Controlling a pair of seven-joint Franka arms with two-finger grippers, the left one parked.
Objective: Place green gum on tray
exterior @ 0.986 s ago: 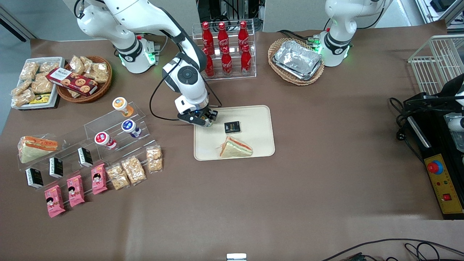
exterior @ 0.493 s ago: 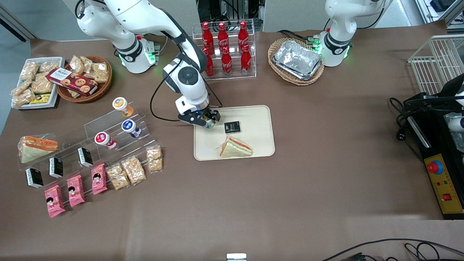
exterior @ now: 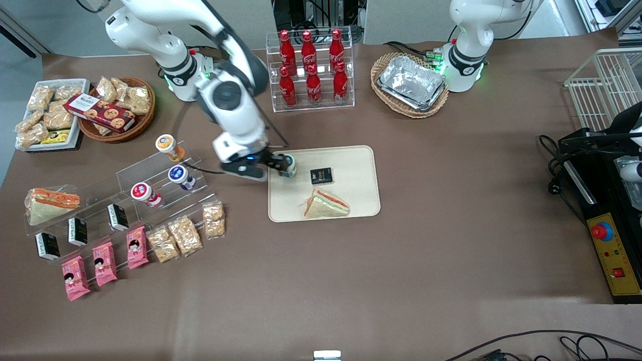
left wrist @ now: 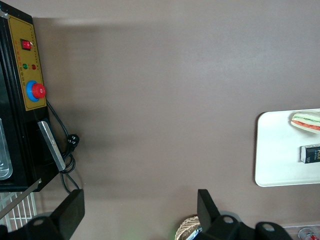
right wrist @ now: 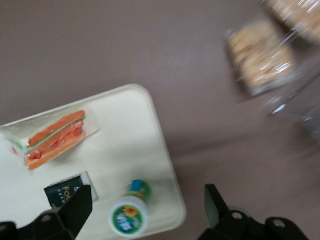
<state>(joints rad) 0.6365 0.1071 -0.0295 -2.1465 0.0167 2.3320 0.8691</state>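
Note:
The green gum [exterior: 289, 166] stands upright on the cream tray [exterior: 357, 165], close to the tray's edge toward the working arm's end. My right gripper [exterior: 277, 161] is open and empty, beside and a little above the gum. In the right wrist view the gum [right wrist: 131, 215] shows its green top between my wide-apart fingers [right wrist: 77, 207], with no contact, and my gripper [right wrist: 147, 192] hovers over the tray [right wrist: 120, 135]. Part of the tray [left wrist: 275, 150] shows in the left wrist view.
A wrapped sandwich [exterior: 326, 204] and a small black packet [exterior: 321, 175] also lie on the tray. A clear stand with orange-, blue- and red-topped bottles [exterior: 170, 173] and snack bags [exterior: 185, 233] lies toward the working arm's end. A cola bottle rack [exterior: 311, 70] stands farther back.
My gripper has let go of the green gum, which now stands on the tray. The arm has moved mostly upward.

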